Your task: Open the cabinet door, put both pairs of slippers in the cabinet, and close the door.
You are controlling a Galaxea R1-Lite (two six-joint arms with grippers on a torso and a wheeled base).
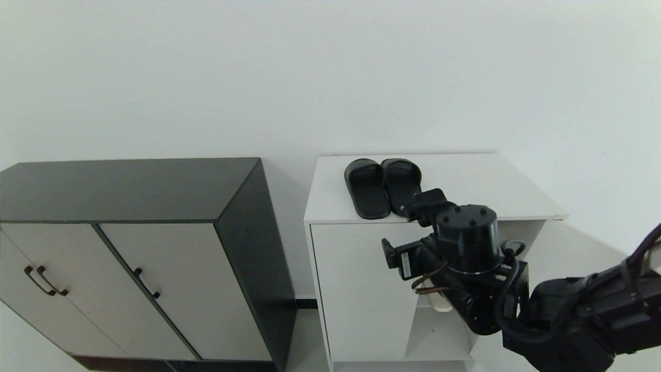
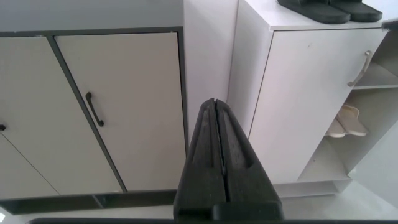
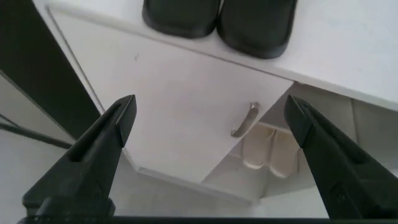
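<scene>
Cabinet door (image 3: 174, 124) shut, beige slippers (image 3: 267, 152) inside, black slippers (image 1: 382, 188) at the cabinet top's (image 1: 465, 181) front edge; right hand (image 3: 210, 106) wide open and empty before the door, left hand (image 2: 214, 109) closed, empty.

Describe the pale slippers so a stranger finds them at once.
Start at the white cabinet, right of the dark-topped cabinet. Inside, on a shelf just past the door handle, lie the slippers. They are cream, unlike the black pair on top.
</scene>
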